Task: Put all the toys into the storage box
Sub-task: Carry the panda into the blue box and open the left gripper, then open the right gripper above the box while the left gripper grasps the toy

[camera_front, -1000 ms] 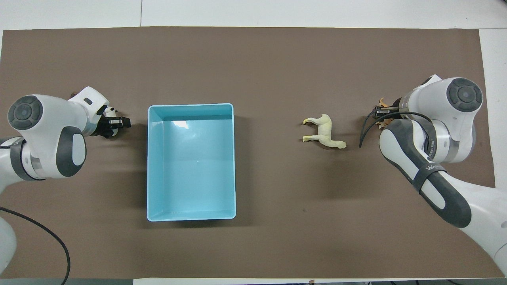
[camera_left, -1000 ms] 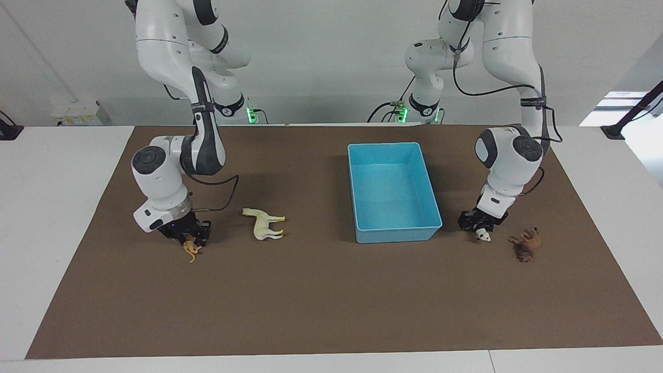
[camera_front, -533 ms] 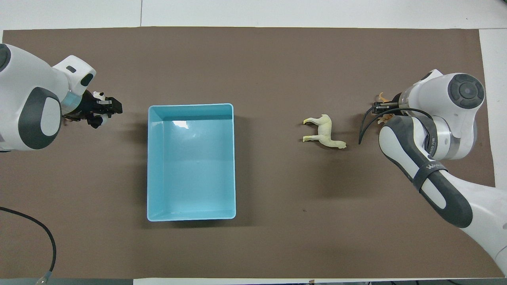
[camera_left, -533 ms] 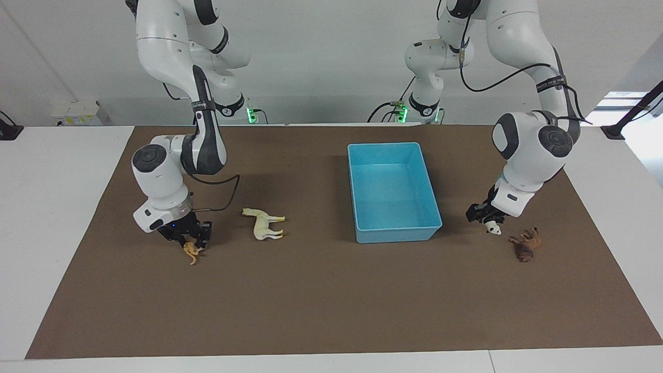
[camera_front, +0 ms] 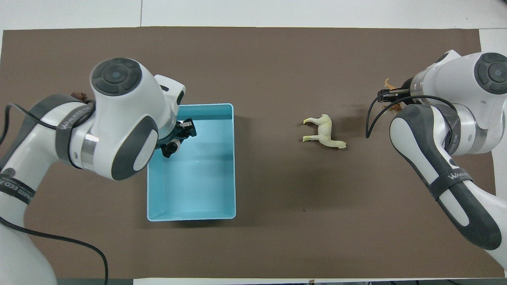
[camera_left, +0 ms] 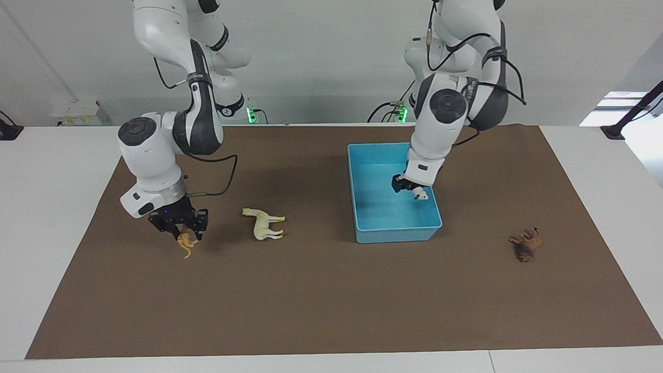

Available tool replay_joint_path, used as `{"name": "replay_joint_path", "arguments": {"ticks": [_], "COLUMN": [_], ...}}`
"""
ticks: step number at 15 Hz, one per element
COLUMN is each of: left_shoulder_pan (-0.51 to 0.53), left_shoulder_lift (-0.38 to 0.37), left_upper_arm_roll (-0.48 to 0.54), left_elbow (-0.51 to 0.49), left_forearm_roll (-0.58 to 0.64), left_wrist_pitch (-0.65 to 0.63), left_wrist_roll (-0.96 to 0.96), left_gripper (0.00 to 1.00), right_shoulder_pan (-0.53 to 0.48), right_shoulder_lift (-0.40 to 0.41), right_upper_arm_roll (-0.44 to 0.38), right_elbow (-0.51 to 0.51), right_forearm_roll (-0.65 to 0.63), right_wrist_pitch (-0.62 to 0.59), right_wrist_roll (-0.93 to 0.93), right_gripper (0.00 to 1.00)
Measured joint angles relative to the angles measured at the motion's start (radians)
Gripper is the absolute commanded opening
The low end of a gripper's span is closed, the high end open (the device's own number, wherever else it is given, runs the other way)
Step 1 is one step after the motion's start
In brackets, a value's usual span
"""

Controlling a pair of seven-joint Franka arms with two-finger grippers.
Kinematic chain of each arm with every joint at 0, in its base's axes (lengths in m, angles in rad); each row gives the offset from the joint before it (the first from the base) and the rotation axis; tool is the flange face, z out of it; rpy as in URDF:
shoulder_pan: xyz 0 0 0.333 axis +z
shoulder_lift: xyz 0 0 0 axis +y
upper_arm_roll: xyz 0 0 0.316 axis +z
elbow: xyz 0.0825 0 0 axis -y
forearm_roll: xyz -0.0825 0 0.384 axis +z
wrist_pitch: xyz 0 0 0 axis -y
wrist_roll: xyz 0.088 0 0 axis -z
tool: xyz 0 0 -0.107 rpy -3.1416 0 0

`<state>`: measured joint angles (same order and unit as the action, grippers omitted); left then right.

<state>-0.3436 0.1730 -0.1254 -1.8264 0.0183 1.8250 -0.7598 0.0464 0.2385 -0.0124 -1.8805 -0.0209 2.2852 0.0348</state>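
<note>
the right gripper (camera_left: 181, 232) hangs over the brown mat (camera_left: 311, 311) toward the right arm's end of the table, its fingers pinched on the orange tiger (camera_left: 184, 245), which dangles clear of the mat with a shadow beneath it; beside it, toward the box, the cream horse (camera_left: 264, 223) lies on its side on the mat, untouched; next comes the light blue storage box (camera_left: 396, 234), with no toy resting on its floor yet; the left gripper (camera_left: 412, 189) is over the box's interior, near the wall on the left arm's side, clamped on the panda (camera_left: 420, 194), which is held above the floor of the box; last, the dark brown lion (camera_left: 525, 244) lies on the mat toward the left arm's end of the table, well apart from the box.

the step in hand looks like the first drops: panda over the box, tiger lifted for carrying; i judge the next move for the left gripper is simply to part its fingers and let the panda fall, then go for the lion; the right gripper must carry the tiger across, over the horse, to the box, keeping high enough to clear its wall.
</note>
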Motion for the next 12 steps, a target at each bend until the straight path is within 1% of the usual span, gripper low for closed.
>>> {"name": "replay_joint_path", "arguments": {"ticks": [2,3,6,9,12], "left_shoulder_pan": [-0.026,-0.026,0.003,0.097,0.267], "left_shoulder_lift": [-0.026,-0.037,-0.078,-0.118,-0.118], "left_upper_arm_roll": [0.0,0.004,0.026,0.034,0.039], "left_elbow": [-0.068,-0.084,-0.075,-0.071,-0.075], "left_forearm_roll": [0.0,0.001,0.003,0.016,0.05], "left_wrist_pitch": [0.003,0.005,0.007,0.01,0.101], "left_wrist_roll": [-0.007,-0.005,0.036,0.198,0.481], "left_gripper": [1.0,1.0,1.0,1.0,1.0], "right_shoulder_pan": [0.001,0.0,0.0,0.001,0.006], "right_shoulder_lift": [-0.036,-0.051,-0.076,-0.082,-0.085], "right_upper_arm_roll": [0.029,0.042,0.088,0.161,0.289], "right_elbow": [0.017,0.03,0.092,0.161,0.226], "right_forearm_roll": [0.0,0.0,0.001,0.001,0.002], "right_wrist_pitch": [-0.062,-0.096,-0.204,-0.287,-0.339], "right_wrist_roll": [0.001,0.005,0.057,0.172,0.38], "right_gripper": [0.0,0.0,0.0,0.0,0.0]}}
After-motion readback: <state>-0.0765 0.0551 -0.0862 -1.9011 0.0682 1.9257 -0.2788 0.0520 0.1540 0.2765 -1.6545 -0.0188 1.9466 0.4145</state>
